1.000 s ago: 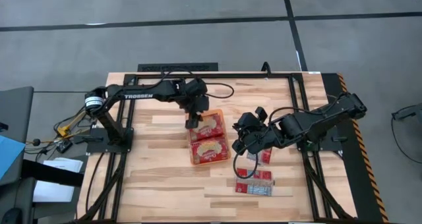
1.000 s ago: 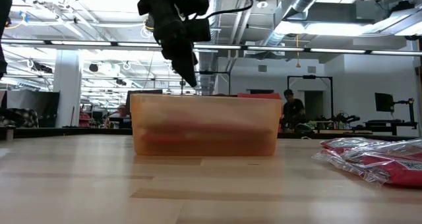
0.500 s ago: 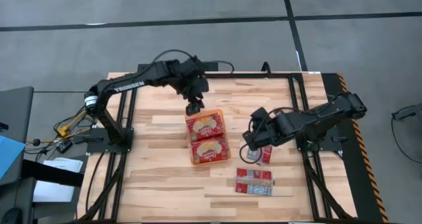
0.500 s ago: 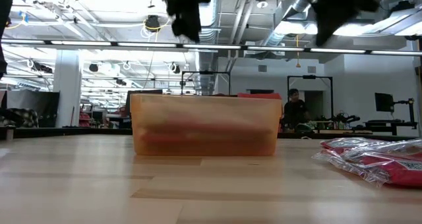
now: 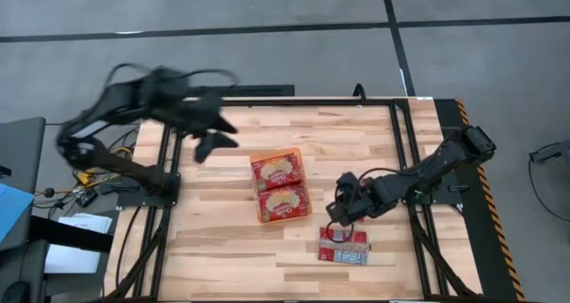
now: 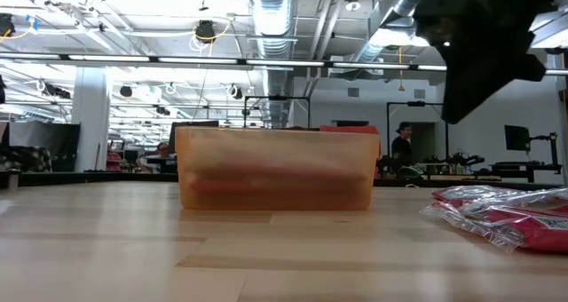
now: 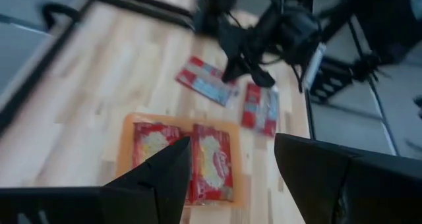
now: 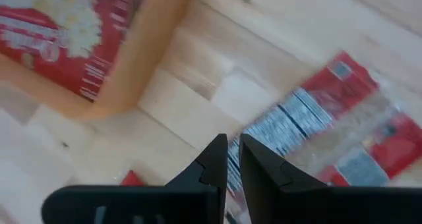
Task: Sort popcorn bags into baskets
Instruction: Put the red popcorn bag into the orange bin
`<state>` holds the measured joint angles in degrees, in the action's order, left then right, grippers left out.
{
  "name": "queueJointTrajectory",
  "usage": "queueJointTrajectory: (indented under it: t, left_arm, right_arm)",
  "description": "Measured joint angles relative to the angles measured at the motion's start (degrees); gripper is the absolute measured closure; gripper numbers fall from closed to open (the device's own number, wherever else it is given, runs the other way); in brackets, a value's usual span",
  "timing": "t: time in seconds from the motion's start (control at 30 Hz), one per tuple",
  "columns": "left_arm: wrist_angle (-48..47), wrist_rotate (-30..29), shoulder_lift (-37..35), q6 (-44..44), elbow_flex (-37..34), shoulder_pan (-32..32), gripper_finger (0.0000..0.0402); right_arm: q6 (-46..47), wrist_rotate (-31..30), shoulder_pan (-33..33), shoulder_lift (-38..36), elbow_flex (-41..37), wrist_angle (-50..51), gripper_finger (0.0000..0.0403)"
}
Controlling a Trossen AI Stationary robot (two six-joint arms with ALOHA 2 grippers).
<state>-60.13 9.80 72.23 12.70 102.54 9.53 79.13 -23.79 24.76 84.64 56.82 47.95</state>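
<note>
Between my nearly closed right gripper [image 8: 229, 159] fingers sits nothing yet; I hang above loose popcorn bags [image 5: 344, 246] beside the basket [image 5: 280, 186], aiming to pick. My left gripper [image 7: 231, 174], empty and half open, is off toward the table's left.

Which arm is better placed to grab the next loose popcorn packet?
The right. Its claw hovers right beside the flat red popcorn packets lying loose on the wooden table, next to the orange plastic basket. The left claw is off near the table's far left edge.
</note>
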Motion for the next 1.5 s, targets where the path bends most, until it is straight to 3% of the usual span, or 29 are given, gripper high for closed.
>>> queueJointTrajectory:
  t: [0.13,0.27,0.43,0.6,0.77,0.97,1.17,1.33,1.5]
  left_arm:
    - [1.7,-16.9,-8.1,6.3,-4.7,-11.5,0.0198]
    - [6.6,-33.6,-15.3,12.7,-15.8,-24.9,0.0198]
    - [17.0,-45.5,-21.9,18.9,-33.9,-35.9,0.0198]
    - [33.2,-47.7,-24.0,24.9,-48.2,-39.3,0.0198]
    - [50.1,-47.7,-23.1,26.4,-53.9,-39.3,0.0198]
    - [62.6,-47.0,-23.1,17.7,-51.1,-38.5,0.0198]
    - [64.1,-45.0,-22.6,4.7,-43.6,-39.7,0.0198]
    - [63.6,-46.0,-20.3,-1.3,-42.7,-42.3,0.0198]
    - [63.3,-48.7,-15.3,-0.2,-43.0,-44.3,0.0198]
  right_arm:
    - [-0.2,-0.2,0.8,0.0,0.0,-3.0,0.0337]
    - [-6.6,-0.1,1.4,0.0,0.8,-9.1,0.0337]
    - [-16.3,0.1,1.0,0.0,7.7,-11.8,0.0337]
    - [-22.1,-0.1,1.1,0.0,17.9,-11.7,0.0337]
    - [-22.5,-0.3,2.9,0.0,21.4,-11.7,0.0337]
    - [-22.4,-0.7,6.5,1.6,21.3,-7.2,0.0337]
    - [-23.4,-1.8,8.7,6.4,21.3,-7.0,0.0337]
    - [-29.2,-0.6,5.8,10.4,21.2,-17.3,0.0337]
    - [-42.8,7.6,1.4,10.8,24.6,-30.1,0.0337]
